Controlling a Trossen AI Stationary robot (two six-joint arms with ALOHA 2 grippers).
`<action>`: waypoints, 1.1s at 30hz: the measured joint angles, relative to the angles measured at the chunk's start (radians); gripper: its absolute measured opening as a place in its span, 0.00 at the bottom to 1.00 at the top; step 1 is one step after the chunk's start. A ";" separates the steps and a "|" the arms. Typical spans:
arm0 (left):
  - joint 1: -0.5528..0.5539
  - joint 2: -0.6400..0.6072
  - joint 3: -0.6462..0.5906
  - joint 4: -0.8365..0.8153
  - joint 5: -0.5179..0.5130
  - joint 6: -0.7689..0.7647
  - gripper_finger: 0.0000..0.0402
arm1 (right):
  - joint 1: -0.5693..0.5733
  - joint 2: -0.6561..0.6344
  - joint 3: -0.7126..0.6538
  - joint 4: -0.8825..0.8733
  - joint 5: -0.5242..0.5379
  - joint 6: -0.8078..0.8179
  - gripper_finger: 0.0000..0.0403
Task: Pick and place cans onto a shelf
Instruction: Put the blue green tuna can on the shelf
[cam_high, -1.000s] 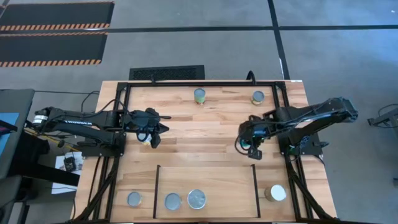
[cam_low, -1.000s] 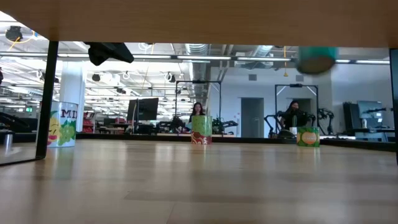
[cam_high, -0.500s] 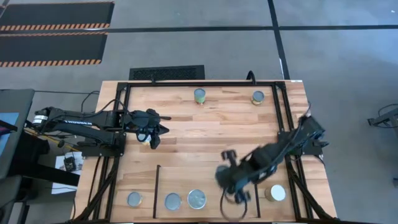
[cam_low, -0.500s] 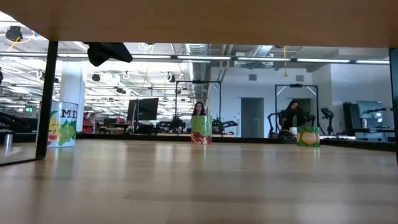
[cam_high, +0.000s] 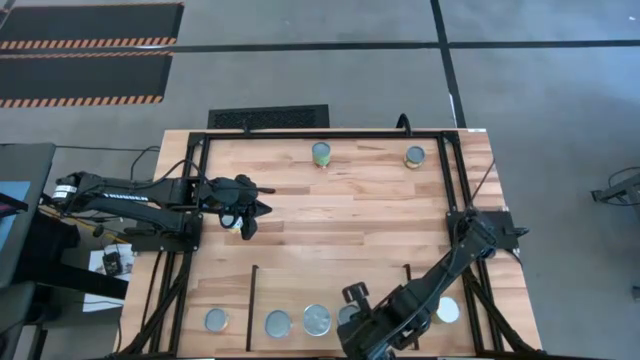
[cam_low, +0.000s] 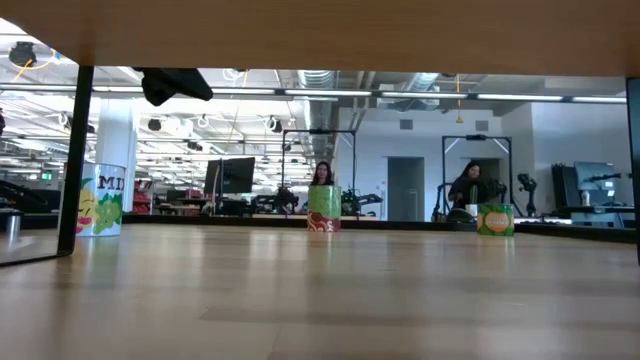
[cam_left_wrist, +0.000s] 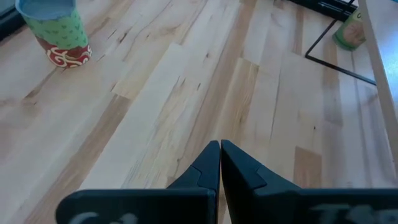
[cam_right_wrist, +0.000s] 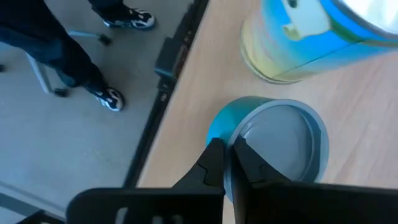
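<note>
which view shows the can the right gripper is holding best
The right wrist view: the teal can sits near the centre, its rim pinched in the right gripper. The high view shows only a sliver beside the arm; the low and left wrist views miss it.

We see table: pale wood planks, smooth, slight sheen. Cans: dull grey metal tops, glossy printed paper labels. Frame: matt black metal. Right gripper: matt black plastic fingers. Floor: smooth grey concrete.
</note>
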 joint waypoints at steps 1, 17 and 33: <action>0.000 0.000 0.000 -0.002 0.000 0.000 0.00 | 0.002 -0.001 0.001 0.001 -0.002 0.008 0.03; 0.000 0.000 0.000 -0.009 0.000 -0.019 0.00 | 0.018 0.001 0.001 0.016 -0.115 0.013 0.07; 0.000 0.000 0.000 -0.013 -0.001 -0.008 0.00 | 0.013 0.003 0.001 0.062 -0.144 0.005 0.15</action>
